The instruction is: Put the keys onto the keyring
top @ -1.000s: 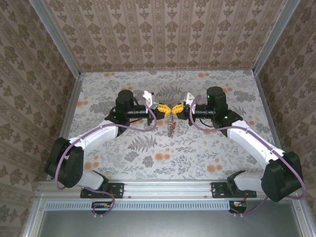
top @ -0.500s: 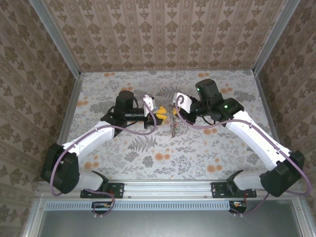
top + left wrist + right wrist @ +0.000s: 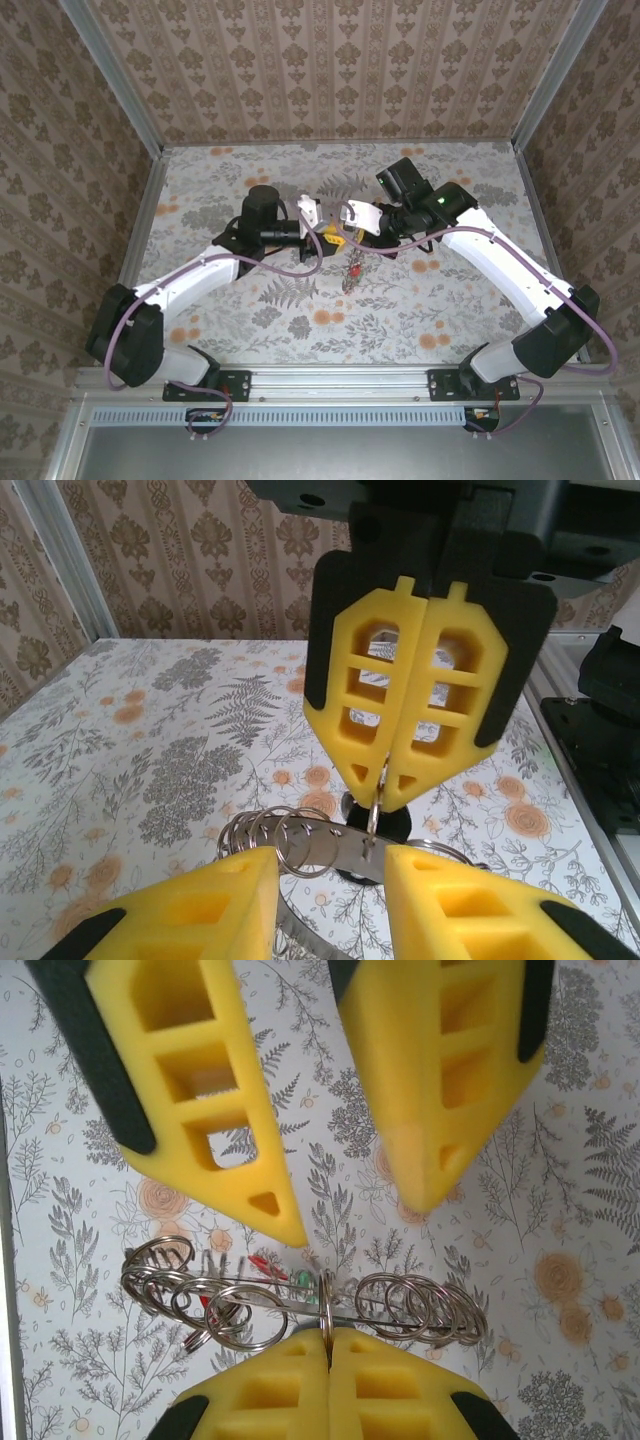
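Two arms meet above the middle of the floral table. The right gripper, closed tight, pinches the keyring. The left gripper stands partly open just beside it. Red and green keys dangle beneath, apparently threaded already; little seems left beyond letting go.

The surface is showing grey ferns and orange blossoms on white. The left gripper and right gripper are wearing yellow jaws with black backs. The keyring is gleaming silver, the keys peeking red and green at its 12 o'clock. The walls are showing brown damask.
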`<move>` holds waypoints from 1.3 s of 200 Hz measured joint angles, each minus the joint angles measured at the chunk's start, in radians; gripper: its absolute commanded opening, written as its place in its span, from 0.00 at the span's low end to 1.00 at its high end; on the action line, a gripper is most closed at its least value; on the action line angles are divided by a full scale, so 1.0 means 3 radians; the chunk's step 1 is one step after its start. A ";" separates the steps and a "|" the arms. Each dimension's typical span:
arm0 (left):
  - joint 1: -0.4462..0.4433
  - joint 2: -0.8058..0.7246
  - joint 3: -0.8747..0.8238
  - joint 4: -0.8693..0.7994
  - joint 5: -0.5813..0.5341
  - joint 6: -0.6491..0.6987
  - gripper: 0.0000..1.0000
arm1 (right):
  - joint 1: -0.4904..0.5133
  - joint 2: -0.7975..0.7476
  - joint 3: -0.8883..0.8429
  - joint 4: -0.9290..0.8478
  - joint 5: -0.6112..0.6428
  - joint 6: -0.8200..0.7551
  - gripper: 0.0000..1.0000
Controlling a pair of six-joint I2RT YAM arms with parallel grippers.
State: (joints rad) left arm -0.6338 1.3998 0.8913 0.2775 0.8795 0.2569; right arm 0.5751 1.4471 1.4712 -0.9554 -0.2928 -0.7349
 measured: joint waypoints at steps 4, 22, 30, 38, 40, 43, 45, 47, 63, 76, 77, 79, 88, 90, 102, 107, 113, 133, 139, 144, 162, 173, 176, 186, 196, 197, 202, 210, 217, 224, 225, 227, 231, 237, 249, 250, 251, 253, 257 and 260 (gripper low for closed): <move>-0.0001 0.0020 -0.0001 0.0038 0.0006 -0.0020 0.33 | 0.0000 0.0001 0.0000 -0.0004 -0.0003 -0.0001 0.00; -0.0003 0.0089 -0.0003 0.0156 0.0020 -0.0085 0.33 | 0.0000 0.0004 0.0000 -0.0024 -0.0014 -0.0009 0.00; -0.0003 0.0107 -0.0003 0.0191 0.0025 -0.0107 0.33 | 0.0000 0.0005 0.0000 -0.0034 -0.0022 -0.0011 0.00; -0.0003 0.0122 -0.0003 0.0229 0.0039 -0.0122 0.33 | 0.0000 0.0006 0.0000 -0.0046 -0.0023 -0.0011 0.00; -0.0003 0.0126 -0.0003 0.0237 0.0045 -0.0130 0.33 | 0.0000 0.0006 0.0000 -0.0047 -0.0025 -0.0013 0.00; -0.0004 0.0131 -0.0003 0.0251 0.0050 -0.0135 0.33 | 0.0000 0.0006 0.0000 -0.0047 -0.0029 -0.0013 0.00; -0.0006 0.0134 -0.0003 0.0256 0.0052 -0.0137 0.33 | 0.0000 0.0006 0.0000 -0.0047 -0.0032 -0.0013 0.00; -0.0006 0.0137 -0.0003 0.0261 0.0057 -0.0144 0.33 | 0.0000 0.0006 0.0000 -0.0047 -0.0034 -0.0013 0.00; -0.0022 0.0155 -0.0006 0.0308 0.0098 -0.0174 0.33 | 0.0000 0.0008 0.0000 -0.0046 -0.0056 -0.0013 0.00; -0.0028 0.0163 -0.0020 0.0346 0.0131 -0.0189 0.33 | 0.0000 0.0011 0.0000 -0.0046 -0.0072 -0.0013 0.00; -0.0028 0.0163 -0.0023 0.0351 0.0132 -0.0192 0.33 | 0.0000 0.0011 0.0000 -0.0046 -0.0072 -0.0013 0.00; -0.0028 0.0163 -0.0029 0.0362 0.0136 -0.0196 0.33 | 0.0000 0.0013 0.0000 -0.0047 -0.0072 -0.0013 0.00; -0.0028 0.0163 -0.0057 0.0401 0.0141 -0.0210 0.33 | 0.0000 0.0018 0.0000 -0.0047 -0.0081 -0.0013 0.00; -0.0028 0.0163 -0.0064 0.0406 0.0145 -0.0211 0.33 | 0.0000 0.0019 0.0000 -0.0047 -0.0084 -0.0013 0.00; -0.0025 0.0163 -0.0097 0.0436 0.0151 -0.0225 0.33 | 0.0000 0.0028 0.0000 -0.0046 -0.0095 -0.0013 0.00; -0.0025 0.0163 -0.0109 0.0445 0.0160 -0.0234 0.33 | -0.0001 0.0031 0.0000 -0.0047 -0.0097 -0.0013 0.00; -0.0027 0.0163 -0.0121 0.0451 0.0172 -0.0238 0.33 | -0.0004 0.0031 0.0000 -0.0047 -0.0100 -0.0013 0.00; -0.0024 0.0163 -0.0142 0.0483 0.0197 -0.0263 0.33 | -0.0010 0.0031 -0.0001 -0.0047 -0.0122 -0.0013 0.00; -0.0024 0.0163 -0.0154 0.0509 0.0201 -0.0272 0.33 | -0.0013 0.0031 -0.0001 -0.0047 -0.0126 -0.0013 0.00; -0.0023 0.0161 -0.0168 0.0532 0.0203 -0.0280 0.33 | -0.0013 0.0031 -0.0001 -0.0046 -0.0130 -0.0013 0.00; -0.0017 0.0158 -0.0228 0.0614 0.0212 -0.0319 0.33 | -0.0019 0.0031 -0.0001 -0.0047 -0.0148 -0.0013 0.00; 0.0000 0.0151 -0.0254 0.0641 0.0215 -0.0348 0.33 | -0.0025 0.0031 -0.0003 -0.0046 -0.0159 -0.0013 0.00; 0.0003 0.0149 -0.0264 0.0655 0.0215 -0.0357 0.33 | -0.0025 0.0031 -0.0003 -0.0045 -0.0161 -0.0013 0.00; 0.0025 0.0132 -0.0294 0.0679 0.0223 -0.0373 0.33 | -0.0025 0.0034 -0.0003 -0.0041 -0.0172 -0.0013 0.00; 0.0047 0.0104 -0.0328 0.0685 0.0229 -0.0388 0.33 | -0.0027 0.0043 -0.0003 -0.0033 -0.0174 -0.0013 0.00; 0.0047 0.0103 -0.0331 0.0687 0.0229 -0.0389 0.33 | -0.0027 0.0045 -0.0003 -0.0033 -0.0174 -0.0013 0.00; 0.0056 0.0088 -0.0345 0.0688 0.0238 -0.0398 0.33 | -0.0028 0.0051 -0.0003 -0.0031 -0.0174 -0.0013 0.00; 0.0069 0.0061 -0.0361 0.0688 0.0251 -0.0411 0.33 | -0.0032 0.0064 -0.0003 -0.0019 -0.0175 -0.0013 0.00; 0.0076 0.0042 -0.0369 0.0690 0.0266 -0.0417 0.33 | -0.0032 0.0072 -0.0003 -0.0006 -0.0178 -0.0011 0.00; 0.0080 0.0025 -0.0370 0.0692 0.0287 -0.0425 0.33 | -0.0032 0.0081 -0.0003 0.0006 -0.0182 -0.0013 0.00; 0.0081 0.0023 -0.0370 0.0692 0.0290 -0.0425 0.33 | -0.0032 0.0084 -0.0003 0.0010 -0.0182 -0.0013 0.00; 0.0081 0.0022 -0.0370 0.0692 0.0291 -0.0426 0.33 | -0.0032 0.0086 -0.0003 0.0014 -0.0182 -0.0013 0.00; 0.0080 0.0013 -0.0370 0.0692 0.0303 -0.0427 0.33 | -0.0032 0.0089 -0.0003 0.0024 -0.0183 -0.0013 0.00; 0.0079 0.0001 -0.0370 0.0690 0.0314 -0.0429 0.33 | -0.0032 0.0093 -0.0003 0.0033 -0.0183 -0.0013 0.00; 0.0065 -0.0008 -0.0370 0.0688 0.0324 -0.0429 0.33 | -0.0032 0.0095 -0.0003 0.0036 -0.0186 -0.0013 0.00; 0.0062 -0.0008 -0.0370 0.0688 0.0326 -0.0427 0.33 | -0.0032 0.0095 -0.0003 0.0036 -0.0188 -0.0011 0.00; 0.0061 -0.0008 -0.0370 0.0687 0.0326 -0.0427 0.33 | -0.0032 0.0095 -0.0003 0.0036 -0.0189 -0.0013 0.00; 0.0057 -0.0008 -0.0370 0.0685 0.0326 -0.0427 0.33 | -0.0032 0.0095 -0.0003 0.0037 -0.0193 -0.0013 0.00; 0.0050 -0.0008 -0.0370 0.0679 0.0328 -0.0427 0.33 | -0.0032 0.0095 -0.0003 0.0041 -0.0197 -0.0011 0.00; 0.0041 -0.0008 -0.0370 0.0671 0.0327 -0.0427 0.33 | -0.0032 0.0095 -0.0003 0.0043 -0.0200 -0.0011 0.00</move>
State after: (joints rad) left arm -0.6216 1.3975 0.7803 0.4789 0.9775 0.1287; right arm 0.5655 1.4757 1.4704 -0.9424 -0.3527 -0.7383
